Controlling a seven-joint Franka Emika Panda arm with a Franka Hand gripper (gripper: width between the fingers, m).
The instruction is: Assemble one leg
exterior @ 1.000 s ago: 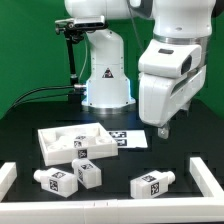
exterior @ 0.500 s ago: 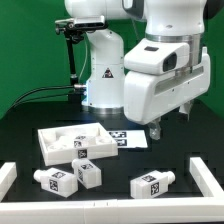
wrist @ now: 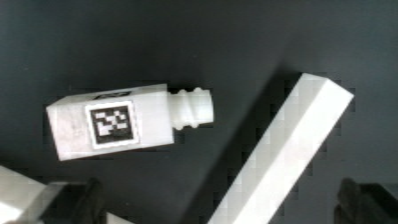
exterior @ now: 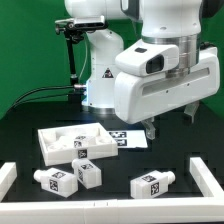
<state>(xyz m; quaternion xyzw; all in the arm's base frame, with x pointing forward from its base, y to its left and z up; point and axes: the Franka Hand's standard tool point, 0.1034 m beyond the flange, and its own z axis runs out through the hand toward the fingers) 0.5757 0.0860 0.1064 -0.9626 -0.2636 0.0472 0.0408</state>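
Three stubby white legs with black-and-white tags lie near the table's front: one (exterior: 57, 179) at the exterior view's left, one (exterior: 90, 173) beside it, one (exterior: 155, 184) further right. My gripper (exterior: 170, 122) hangs well above the table behind them, open and empty. In the wrist view one leg (wrist: 125, 120) lies on its side on the black table, tag up, some way from my gripper (wrist: 217, 203). My dark fingertips (wrist: 61, 202) show only at the frame's corners, far apart, with nothing between them.
A large flat white tray-like piece (exterior: 62, 137) with raised rims lies behind the legs, and the marker board (exterior: 128, 137) lies to its right. White rails (exterior: 205, 176) border the table's front and sides; one rail (wrist: 294, 140) lies beside the leg.
The arm has turned the gripper almost in place, filling more of the picture. The gripper stays open. The parts on the table have not moved.
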